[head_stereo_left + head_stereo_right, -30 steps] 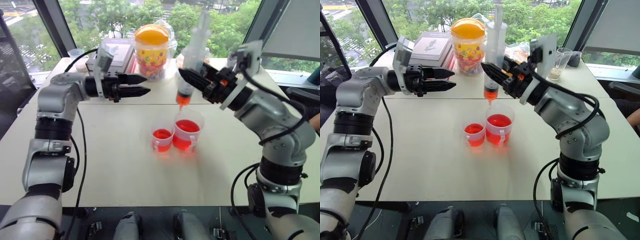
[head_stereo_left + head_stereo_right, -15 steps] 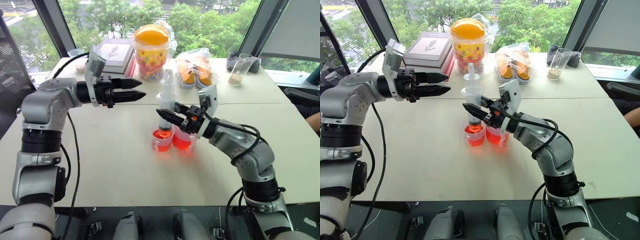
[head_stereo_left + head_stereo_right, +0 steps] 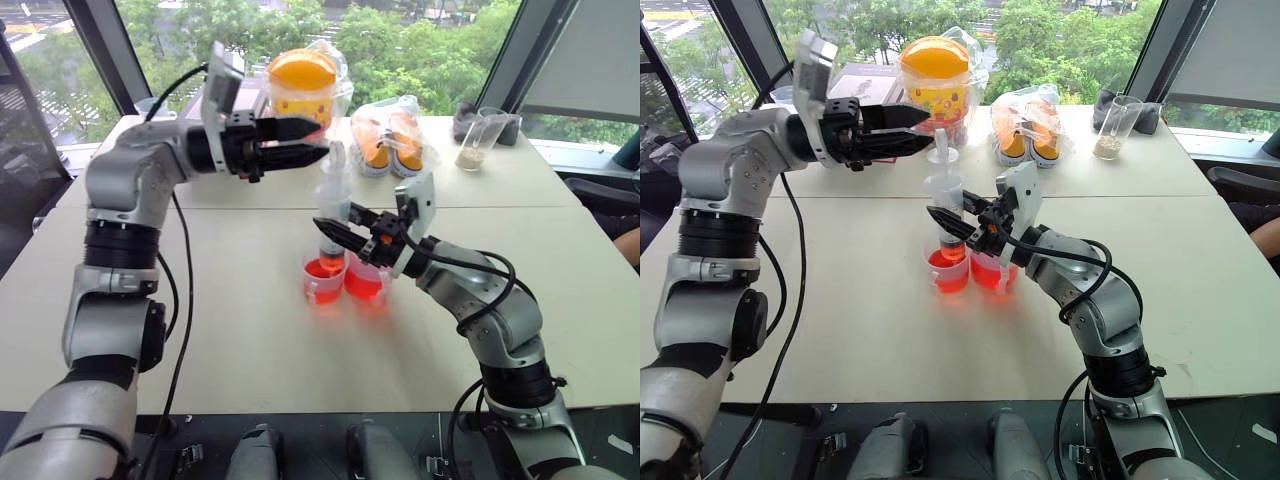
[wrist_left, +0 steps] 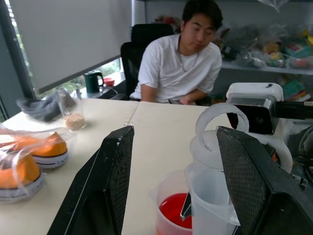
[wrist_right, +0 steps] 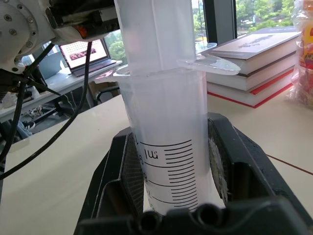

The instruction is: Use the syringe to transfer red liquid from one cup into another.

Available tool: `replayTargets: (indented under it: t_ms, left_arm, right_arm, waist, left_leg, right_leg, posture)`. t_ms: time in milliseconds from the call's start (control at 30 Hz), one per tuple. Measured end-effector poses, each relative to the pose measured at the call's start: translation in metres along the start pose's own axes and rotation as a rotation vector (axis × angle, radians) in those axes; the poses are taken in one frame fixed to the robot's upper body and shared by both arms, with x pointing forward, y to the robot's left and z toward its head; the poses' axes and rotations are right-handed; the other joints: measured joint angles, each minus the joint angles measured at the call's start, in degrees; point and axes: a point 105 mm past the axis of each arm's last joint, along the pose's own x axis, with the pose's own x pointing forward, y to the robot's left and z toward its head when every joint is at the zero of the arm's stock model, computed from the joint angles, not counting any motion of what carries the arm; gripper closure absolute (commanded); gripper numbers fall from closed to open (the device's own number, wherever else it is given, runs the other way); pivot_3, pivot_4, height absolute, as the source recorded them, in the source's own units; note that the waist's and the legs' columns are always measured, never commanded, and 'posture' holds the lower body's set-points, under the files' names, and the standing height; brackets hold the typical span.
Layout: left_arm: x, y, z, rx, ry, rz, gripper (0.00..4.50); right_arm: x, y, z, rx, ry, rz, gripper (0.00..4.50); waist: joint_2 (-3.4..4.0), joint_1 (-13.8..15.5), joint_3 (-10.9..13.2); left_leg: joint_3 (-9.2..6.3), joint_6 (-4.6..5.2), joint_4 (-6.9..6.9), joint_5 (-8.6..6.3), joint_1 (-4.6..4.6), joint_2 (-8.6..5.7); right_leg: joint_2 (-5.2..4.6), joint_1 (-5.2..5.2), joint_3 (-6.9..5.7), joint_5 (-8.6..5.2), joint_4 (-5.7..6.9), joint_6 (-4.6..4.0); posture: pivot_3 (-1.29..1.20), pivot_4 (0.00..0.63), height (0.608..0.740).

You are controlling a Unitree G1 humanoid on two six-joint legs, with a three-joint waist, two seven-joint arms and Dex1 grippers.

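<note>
The clear syringe (image 3: 329, 205) stands upright with its lower end inside the left cup (image 3: 324, 279). My right gripper (image 3: 337, 231) is shut on its barrel; in the right wrist view the scale-marked barrel (image 5: 166, 147) sits clamped between the pads. Red liquid (image 3: 325, 268) lies in that cup and in the taller cup (image 3: 366, 283) touching it on the right. My left gripper (image 3: 318, 142) hovers level and open just left of the plunger top (image 3: 337, 156). In the left wrist view the plunger ring (image 4: 220, 122) shows between its two fingers (image 4: 111, 181).
Behind the cups stand a yellow-lidded jar (image 3: 302, 100), stacked books (image 3: 865, 85), bagged orange items (image 3: 386, 135) and a glass with grains (image 3: 484, 138). A person (image 4: 188, 63) sits across the table, an arm at its right edge (image 3: 628, 242).
My right gripper has brought the syringe down from above the taller cup into the left cup. The left gripper has moved right and up, toward the plunger top.
</note>
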Motion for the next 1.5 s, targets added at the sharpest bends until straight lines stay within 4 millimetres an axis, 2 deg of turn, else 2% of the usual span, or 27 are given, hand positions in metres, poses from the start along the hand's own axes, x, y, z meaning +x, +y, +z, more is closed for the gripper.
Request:
replayTargets:
  t_ms: [167, 233, 300, 367, 400, 633, 833, 1233, 1500]
  left_arm:
    - [0.008, 0.000, -0.002, 0.022, 0.011, -0.030, 1.77]
    - [0.014, -0.001, -0.002, 0.032, 0.002, -0.040, 2.29]
    - [0.018, -0.001, -0.004, 0.025, -0.004, -0.045, 3.12]
    - [0.021, -0.002, -0.006, 0.017, -0.006, -0.060, 4.19]
    - [0.022, -0.002, -0.006, 0.017, -0.003, -0.063, 4.40]
    - [0.018, -0.005, -0.007, 0.035, 0.023, -0.084, 4.40]
    - [0.013, -0.008, -0.002, 0.087, 0.035, -0.077, 4.40]
    - [0.005, -0.016, -0.019, 0.142, 0.081, -0.043, 4.40]
    - [0.004, -0.015, -0.016, 0.146, 0.089, -0.025, 4.40]
  right_arm:
    - [0.000, -0.001, -0.003, 0.002, 0.015, -0.008, 3.03]
    - [0.000, -0.001, -0.003, 0.005, 0.020, -0.012, 3.03]
    - [0.000, -0.001, -0.004, 0.007, 0.022, -0.014, 3.03]
    - [0.000, -0.003, -0.004, 0.007, 0.027, -0.026, 3.03]
    - [0.000, -0.003, -0.004, 0.006, 0.027, -0.027, 3.03]
    - [0.001, -0.001, -0.003, 0.008, 0.034, -0.018, 3.03]
    - [0.009, 0.001, 0.010, 0.011, 0.035, 0.016, 3.03]
    - [0.011, 0.006, 0.011, 0.052, 0.087, 0.061, 3.03]
    - [0.011, 0.005, 0.012, 0.045, 0.091, 0.059, 3.03]
  waist:
    - [0.00, 0.17, 0.00]
    - [0.00, 0.21, 0.00]
    - [0.00, 0.21, 0.00]
    - [0.00, 0.19, 0.00]
    - [0.00, 0.16, 0.00]
    - [0.00, -0.01, 0.00]
    - [0.00, 0.13, 0.00]
    - [0.00, 0.15, 0.00]
    - [0.00, 0.12, 0.00]
  left_leg:
    - [0.00, 0.00, 0.00, 0.00, -0.01, -0.01]
    - [0.00, 0.00, 0.00, 0.00, -0.02, -0.01]
    - [0.00, 0.00, 0.01, 0.00, -0.02, -0.01]
    - [0.00, 0.00, 0.00, 0.00, -0.02, -0.01]
    - [0.00, 0.00, 0.00, 0.00, -0.02, -0.01]
    - [-0.01, 0.00, 0.00, 0.00, -0.01, 0.00]
    - [-0.02, 0.00, 0.00, 0.00, -0.01, 0.00]
    - [-0.01, 0.00, 0.00, 0.00, -0.01, 0.01]
    - [-0.01, 0.00, 0.00, 0.00, -0.01, 0.00]
  right_leg:
    - [-0.01, 0.00, 0.00, 0.00, -0.01, 0.00]
    - [-0.02, 0.01, 0.00, 0.00, -0.02, 0.00]
    - [-0.02, 0.01, 0.00, 0.00, -0.02, 0.00]
    - [-0.02, 0.00, 0.00, 0.00, -0.02, 0.00]
    - [-0.01, 0.00, 0.00, 0.00, -0.02, 0.00]
    - [0.01, 0.00, 0.01, 0.00, 0.00, 0.00]
    - [-0.01, 0.00, 0.01, 0.00, -0.01, 0.00]
    - [-0.01, 0.00, 0.01, 0.00, 0.00, 0.00]
    - [-0.01, 0.00, 0.00, 0.00, -0.01, 0.00]
  posture:
    - [0.00, 0.150, 0.740]
    - [0.00, 0.150, 0.740]
    - [0.00, 0.150, 0.740]
    - [0.00, 0.150, 0.740]
    - [0.00, 0.150, 0.740]
    - [0.00, 0.150, 0.740]
    - [0.00, 0.150, 0.740]
    - [0.00, 0.150, 0.740]
    - [0.00, 0.150, 0.740]
